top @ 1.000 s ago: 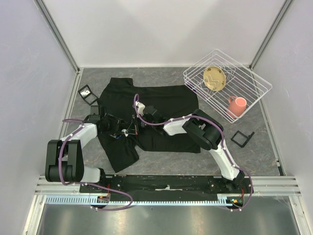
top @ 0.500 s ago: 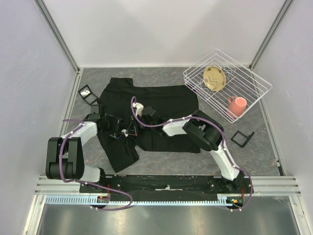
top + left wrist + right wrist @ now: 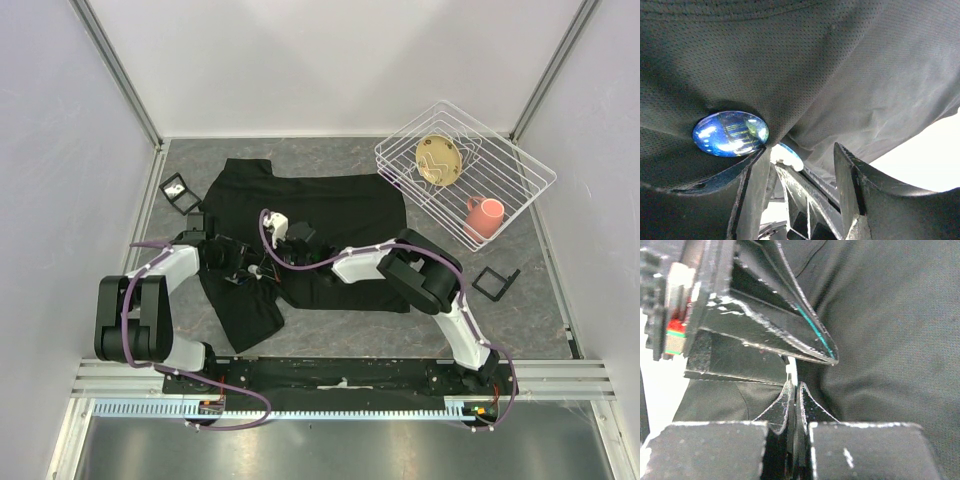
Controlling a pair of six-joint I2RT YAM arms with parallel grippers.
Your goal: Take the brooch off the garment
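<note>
The garment (image 3: 340,205) is a black T-shirt lying flat on the grey table; it fills the left wrist view (image 3: 850,65) and the right wrist view (image 3: 890,330). The brooch (image 3: 730,133), a glossy blue oval dome, sits on bunched fabric just above my left gripper's left finger (image 3: 752,195). My left gripper (image 3: 243,266) (image 3: 802,165) is open over the cloth. My right gripper (image 3: 268,260) (image 3: 793,386) reaches in between those open jaws. It is shut, with a thin white piece (image 3: 792,371) at its tips. That piece looks white and blue in the left wrist view (image 3: 788,155), beside the brooch.
A white wire basket (image 3: 392,172) at the back right holds a tan plate (image 3: 438,160) and a pink mug (image 3: 485,216). Small black square frames lie at the left (image 3: 175,190) and right (image 3: 495,283) of the shirt. Walls close in the table.
My right wrist has shifted left and a little toward the left arm, turning the gripper while its tips have barely moved. The left arm has barely moved.
</note>
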